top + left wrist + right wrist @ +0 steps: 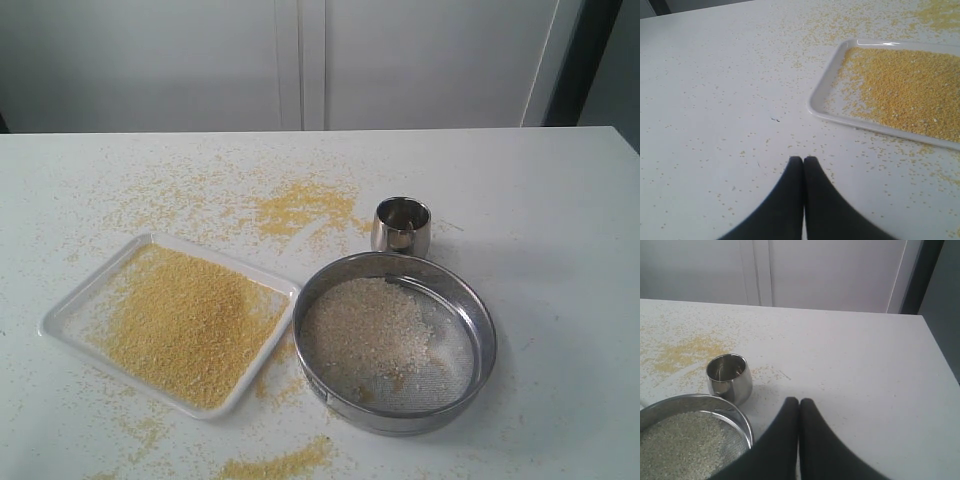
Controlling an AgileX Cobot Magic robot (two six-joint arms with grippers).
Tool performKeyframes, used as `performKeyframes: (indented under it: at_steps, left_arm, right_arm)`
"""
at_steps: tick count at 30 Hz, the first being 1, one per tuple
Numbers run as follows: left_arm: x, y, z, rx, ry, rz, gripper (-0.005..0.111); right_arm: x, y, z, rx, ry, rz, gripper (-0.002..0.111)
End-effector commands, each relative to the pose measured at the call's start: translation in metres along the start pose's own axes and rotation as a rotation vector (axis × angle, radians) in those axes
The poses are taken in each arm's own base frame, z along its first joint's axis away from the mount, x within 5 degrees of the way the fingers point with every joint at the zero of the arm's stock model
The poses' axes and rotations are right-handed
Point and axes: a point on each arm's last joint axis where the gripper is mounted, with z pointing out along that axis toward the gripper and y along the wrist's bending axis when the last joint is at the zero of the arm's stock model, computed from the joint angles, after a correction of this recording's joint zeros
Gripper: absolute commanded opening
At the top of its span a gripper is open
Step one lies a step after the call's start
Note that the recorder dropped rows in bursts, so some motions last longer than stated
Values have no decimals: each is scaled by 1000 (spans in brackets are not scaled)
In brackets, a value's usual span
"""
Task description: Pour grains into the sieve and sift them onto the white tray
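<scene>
Status: the pour and sift steps appear complete. The fine yellow grains lie spread across the white tray, which rests flat on the table. The whitish, rice-like grains sit inside the sieve, mostly on the side toward the tray, with bare mesh on the far side. The sieve rests on the table just beside the tray's right corner; whether the two touch cannot be determined. The small steel cup stands upright and looks empty, just behind the sieve. Loose yellow granules are scattered over the table around both vessels.

Next move: probably none beyond parking the arms. If a further shake is required, a gripper must first spread its jaws, then take the sieve by its rim and carry it level over the tray.

End effectors: the left gripper is almost closed, fingertips slightly apart, gripping nothing visible, and hangs over bare table near the tray's edge. The right gripper is clenched and empty, held high above the table, short of the sieve and the cup, touching neither.
</scene>
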Motion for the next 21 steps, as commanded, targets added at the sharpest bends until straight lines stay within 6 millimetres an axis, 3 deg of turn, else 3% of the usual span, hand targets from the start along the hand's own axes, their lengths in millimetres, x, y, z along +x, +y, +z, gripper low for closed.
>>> performKeyframes:
  at_steps: [1, 7, 13, 21]
  left_arm:
    - [1, 0, 0, 1, -5, -12, 0]
    - [1, 0, 0, 1, -5, -12, 0]
    - [1, 0, 0, 1, -5, -12, 0]
    - [1, 0, 0, 1, -5, -12, 0]
  right_arm:
    - [0, 0, -1, -3, -15, 0, 0]
    - [6, 0, -2, -2, 1, -12, 0]
    - [37, -1, -24, -4, -53, -19, 0]
    - [71, -3, -30, -4, -65, -33, 0]
